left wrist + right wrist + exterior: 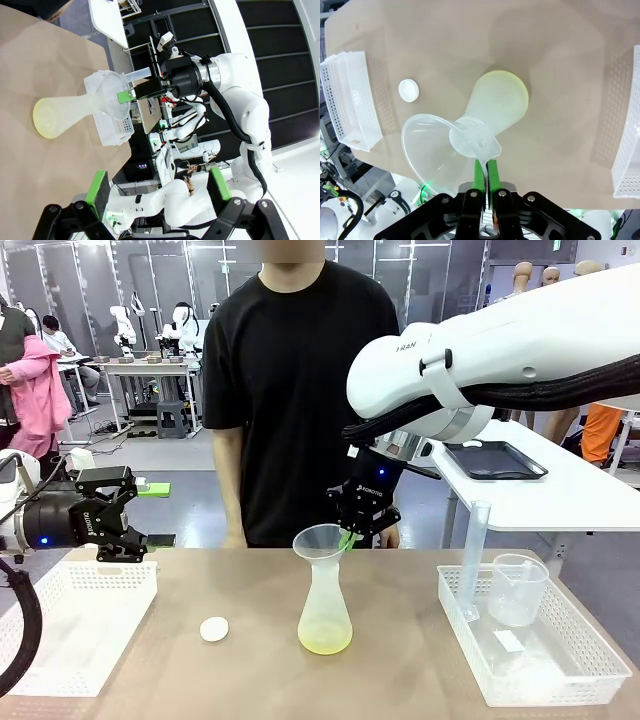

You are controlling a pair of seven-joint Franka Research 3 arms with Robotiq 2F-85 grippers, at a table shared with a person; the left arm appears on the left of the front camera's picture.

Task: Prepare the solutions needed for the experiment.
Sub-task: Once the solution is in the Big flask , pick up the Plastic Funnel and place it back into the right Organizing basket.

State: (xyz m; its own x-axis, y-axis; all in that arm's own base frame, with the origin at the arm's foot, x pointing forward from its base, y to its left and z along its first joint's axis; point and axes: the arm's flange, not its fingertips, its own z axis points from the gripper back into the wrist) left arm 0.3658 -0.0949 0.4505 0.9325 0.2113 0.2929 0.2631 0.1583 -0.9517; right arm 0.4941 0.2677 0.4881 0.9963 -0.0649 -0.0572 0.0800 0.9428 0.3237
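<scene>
A translucent conical flask (325,610) stands at mid-table, and the pale yellow-green solutions (325,642) tint its bottom. A clear funnel (320,540) sits in its neck. My right gripper (350,537) reaches in from the right and is shut on the funnel's rim. From the right wrist the funnel (432,150) leans over the flask (495,107), its rim pinched at my right gripper (486,172). My left gripper (155,514) hangs open and empty at the left, above a tray. Its view looks past its own open fingers, left gripper (157,182), at the flask (65,112).
A small white round cap (214,629) lies left of the flask. A white perforated tray (70,635) sits at the left. Another tray (545,665) at the right holds a beaker (517,588) and a tall cylinder (473,558). A person (300,390) stands across the table.
</scene>
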